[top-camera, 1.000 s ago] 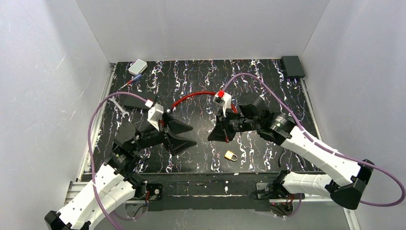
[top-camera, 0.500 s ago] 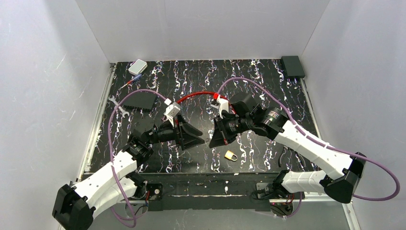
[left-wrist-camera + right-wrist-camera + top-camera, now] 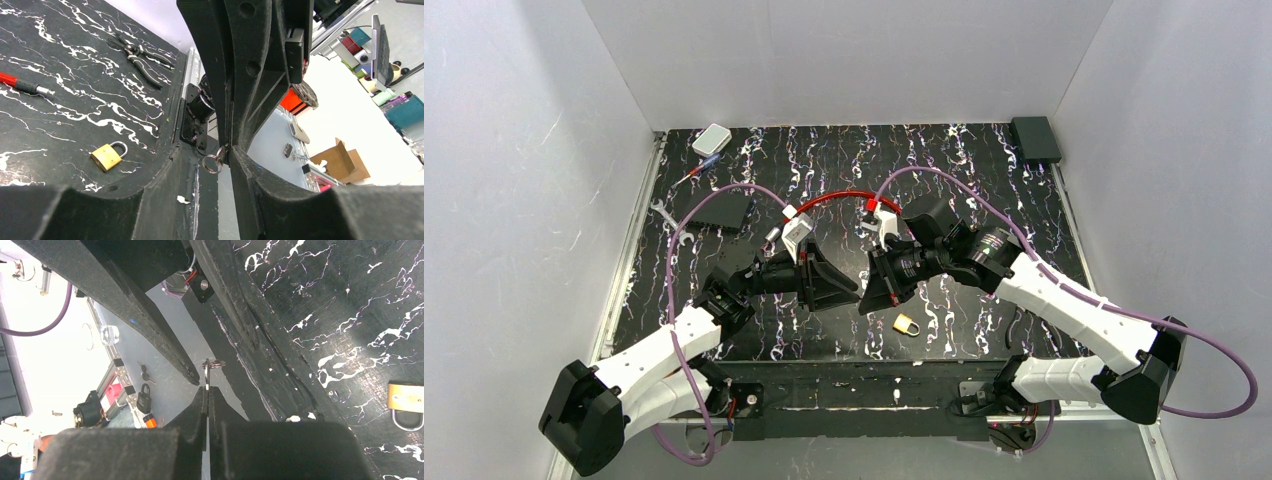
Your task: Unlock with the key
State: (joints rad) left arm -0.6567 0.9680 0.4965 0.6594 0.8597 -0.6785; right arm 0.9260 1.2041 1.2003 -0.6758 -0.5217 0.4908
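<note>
Key point(image 3: 206, 379) pinched edge-on between the closed tips of the right gripper point(image 3: 207, 392), held up off the table point(image 3: 984, 170) above its near middle, with the key ring point(image 3: 212, 163) dangling free just past those tips. The left gripper point(image 3: 850, 290) faces it from the left, its jaws standing apart on either side of the ring and gripping nothing; whether either finger touches the ring cannot be told.

The padlock point(image 3: 906, 325) lies flat on the table just near and right of the two grippers, close to the near edge, with nothing touching it.

The key looks thin, stiff, light and smooth, so it will probably twist in a pinch unless it is taken across its flat faces at the head, leaving the blade clear. The ring swings loose and makes a poor handle. The padlock seems a small brass block, light enough to slide when pushed, so it likely wants clamping across its flat body, clear of the shackle
</note>
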